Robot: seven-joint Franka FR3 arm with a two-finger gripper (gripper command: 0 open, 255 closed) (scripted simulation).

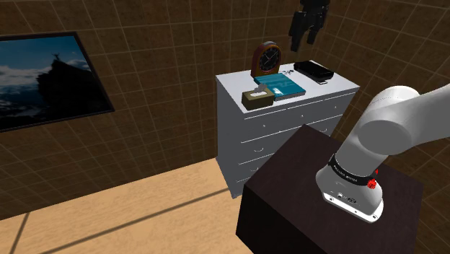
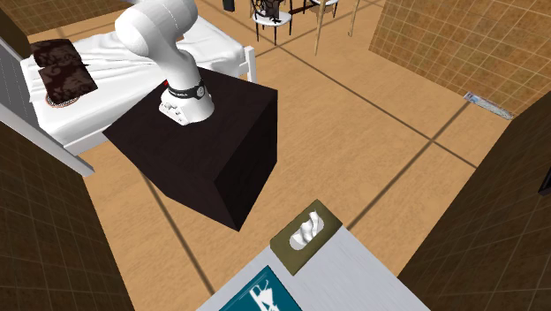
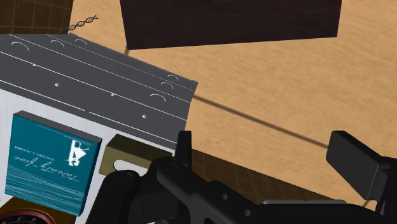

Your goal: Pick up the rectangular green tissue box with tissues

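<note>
The tissue box [image 1: 257, 98] is a small olive-green rectangular box on the front corner of a white dresser [image 1: 288, 115], next to a teal book [image 1: 280, 86]. In the second exterior view the tissue box [image 2: 306, 231] shows a white tissue sticking out of its top. My black gripper [image 1: 304, 40] hangs high in front of the dresser, well clear of the box, fingers apart and holding nothing. In the wrist view the gripper [image 3: 270, 149] is open; part of the tissue box [image 3: 127, 151] shows beside the teal book [image 3: 54, 162], the rest hidden behind the hand.
A round wooden clock [image 1: 265, 58] and a flat black case [image 1: 312, 71] also sit on the dresser. My dark stand [image 1: 324, 202] stands close in front of the drawers. A bed [image 2: 106, 79] lies behind the stand. A framed picture [image 1: 43, 79] hangs on the wall.
</note>
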